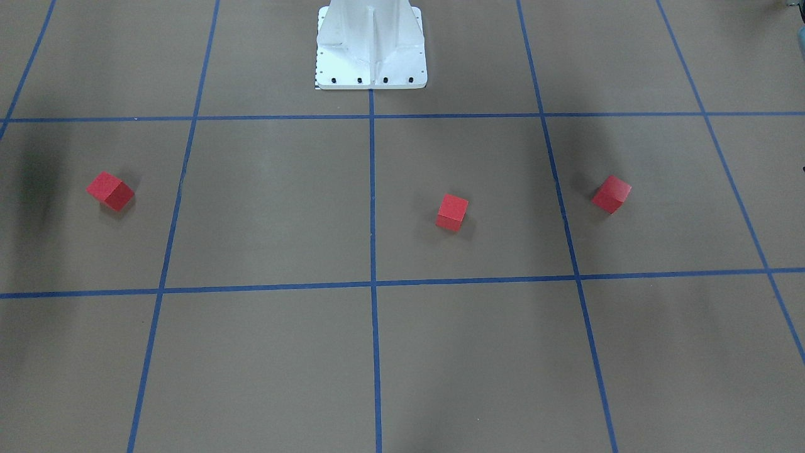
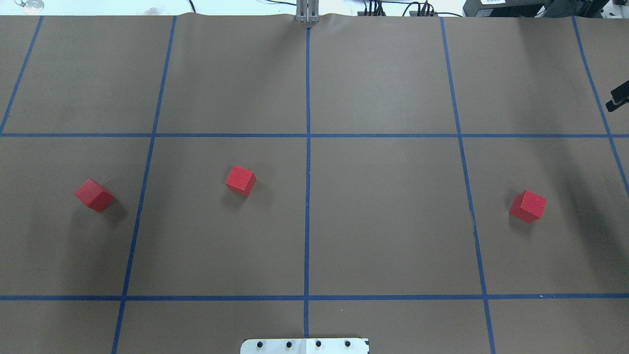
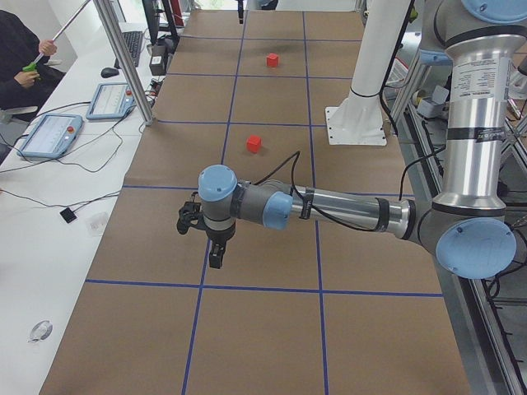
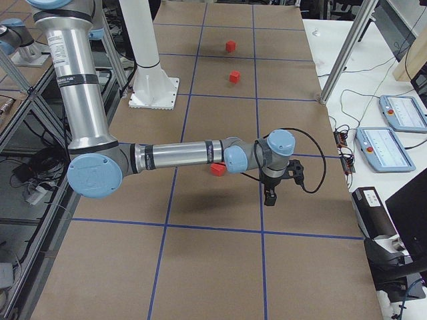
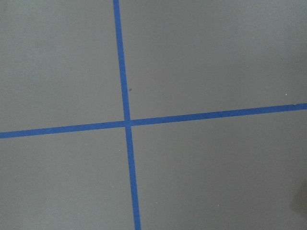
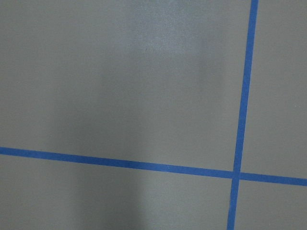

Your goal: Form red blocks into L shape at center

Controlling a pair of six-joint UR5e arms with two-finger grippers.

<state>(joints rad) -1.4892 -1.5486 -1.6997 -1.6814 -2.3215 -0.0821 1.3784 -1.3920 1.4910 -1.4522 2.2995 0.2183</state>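
Overhead exterior: three red blocks [image 1: 452, 211], plain matte cubes, well apart on the tabletop [image 2: 393, 221] beyond the white base [image 2: 304, 346]: far-left block [image 2: 94, 194], near-left block [image 2: 241, 180], far-right block [image 2: 528, 206]. Left claw [image 3: 216, 257], right claw [image 4: 269, 197]: open or closed, cannot tell.

brown paper covers the surface [image 2: 393, 221], crossed by blue tape lines [image 2: 307, 196]; two tablets [image 3: 49, 136] lie on a white side bench [image 3: 33, 247] beside it.
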